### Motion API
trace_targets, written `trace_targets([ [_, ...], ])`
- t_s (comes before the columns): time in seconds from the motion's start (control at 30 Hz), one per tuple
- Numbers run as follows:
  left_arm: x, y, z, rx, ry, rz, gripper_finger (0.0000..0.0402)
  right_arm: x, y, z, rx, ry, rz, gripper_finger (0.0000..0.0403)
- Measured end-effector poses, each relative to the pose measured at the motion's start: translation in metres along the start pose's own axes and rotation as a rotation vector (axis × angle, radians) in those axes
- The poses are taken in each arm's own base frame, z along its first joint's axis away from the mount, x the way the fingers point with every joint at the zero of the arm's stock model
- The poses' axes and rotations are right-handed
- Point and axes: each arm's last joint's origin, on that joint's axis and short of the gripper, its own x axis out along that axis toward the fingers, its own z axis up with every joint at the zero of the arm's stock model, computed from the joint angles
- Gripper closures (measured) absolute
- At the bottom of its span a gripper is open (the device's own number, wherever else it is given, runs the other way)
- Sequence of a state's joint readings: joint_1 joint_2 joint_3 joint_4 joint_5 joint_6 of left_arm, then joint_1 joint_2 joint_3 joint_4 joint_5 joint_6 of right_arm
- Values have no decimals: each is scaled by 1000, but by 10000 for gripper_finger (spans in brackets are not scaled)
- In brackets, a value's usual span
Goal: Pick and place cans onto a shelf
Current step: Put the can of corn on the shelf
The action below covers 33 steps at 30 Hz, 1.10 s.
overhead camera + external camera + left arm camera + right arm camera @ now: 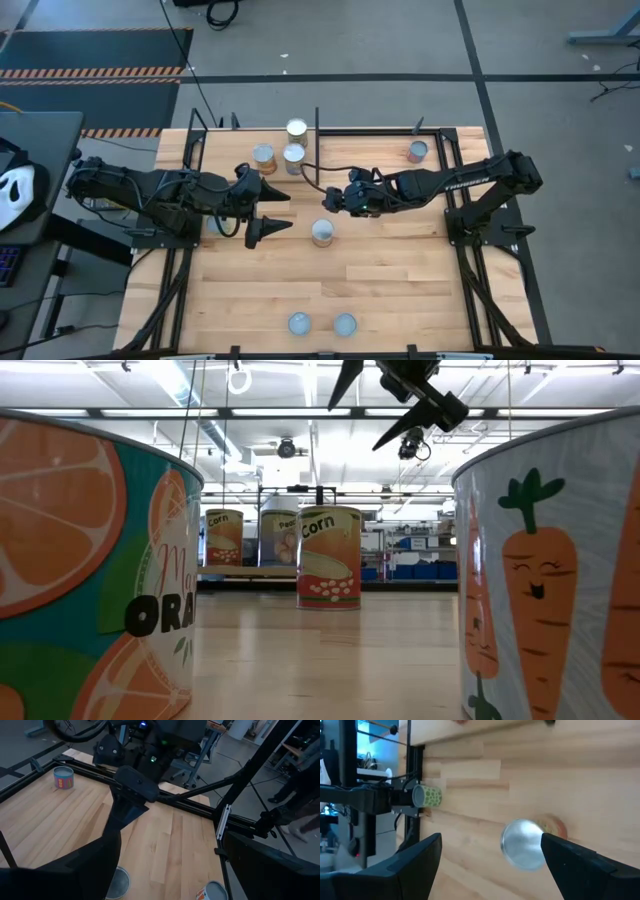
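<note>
Two pincers are over the counter (400, 280), both wide and holding nothing. My right pincer (327, 200) hangs just above the middle can (322, 233), I think because this one is next to take. It has a shiny silver top and stands upright. Three cans (294, 153) stand near the shelf (317, 128) at the far edge; my left pincer (276, 209) waits beside.

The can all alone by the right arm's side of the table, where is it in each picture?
High view: the lone can is at the upper right, just below the black rod.
Low view: not in it.
Left wrist view: upper left, beside that same black rod, the shared landmark.
Right wrist view: not in it.
</note>
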<state>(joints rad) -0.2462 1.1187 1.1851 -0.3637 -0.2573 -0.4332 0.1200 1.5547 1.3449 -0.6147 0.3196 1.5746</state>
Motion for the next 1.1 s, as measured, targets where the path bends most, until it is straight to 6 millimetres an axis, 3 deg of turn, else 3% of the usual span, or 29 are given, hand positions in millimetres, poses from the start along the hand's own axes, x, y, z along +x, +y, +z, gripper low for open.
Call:
trace_targets([
  [0.27,0,0,0,0,0,0,45,4,-3,14,-79,-53,-36,55],
  [0.47,0,0,0,0,0,0,45,9,-7,29,-343,101,-55,55],
  [0.63,0,0,0,0,0,0,45,5,4,15,-579,-1,34,55],
  [0.8,0,0,0,0,0,0,45,11,0,4,-757,34,5,55],
  [1.1,0,-1,7,-15,-75,-3,45,11,3,0,-879,94,70,55],
])
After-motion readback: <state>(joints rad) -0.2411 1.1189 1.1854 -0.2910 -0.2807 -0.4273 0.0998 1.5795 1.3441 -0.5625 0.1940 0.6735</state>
